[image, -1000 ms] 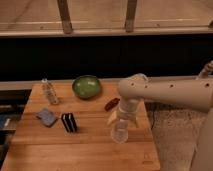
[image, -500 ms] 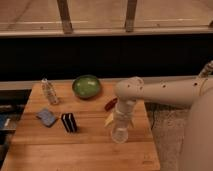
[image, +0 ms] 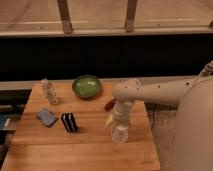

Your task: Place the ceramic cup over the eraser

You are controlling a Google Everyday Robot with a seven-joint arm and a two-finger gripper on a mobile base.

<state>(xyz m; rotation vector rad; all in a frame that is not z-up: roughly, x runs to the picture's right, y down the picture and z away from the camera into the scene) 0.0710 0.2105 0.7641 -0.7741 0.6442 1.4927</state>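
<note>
The ceramic cup point(image: 120, 135), small and white, stands on the wooden table point(image: 75, 150) right of centre. My gripper point(image: 120, 123) comes straight down from the arm onto the cup's top, and its lower end overlaps the cup's upper part. The eraser point(image: 69, 122), a black block with white stripes, stands upright to the left of the cup, about two hands' widths away, with bare wood between them.
A green bowl point(image: 86, 86) sits at the back middle. A clear bottle point(image: 49, 91) stands at the back left, with a blue-grey pad point(image: 46, 116) in front of it. A reddish-brown oblong thing point(image: 109, 104) lies partly behind my arm. The table's right edge is close to the cup.
My wrist has shifted slightly left and settled lower over the cup. The cup, the eraser and the other things have not moved.
</note>
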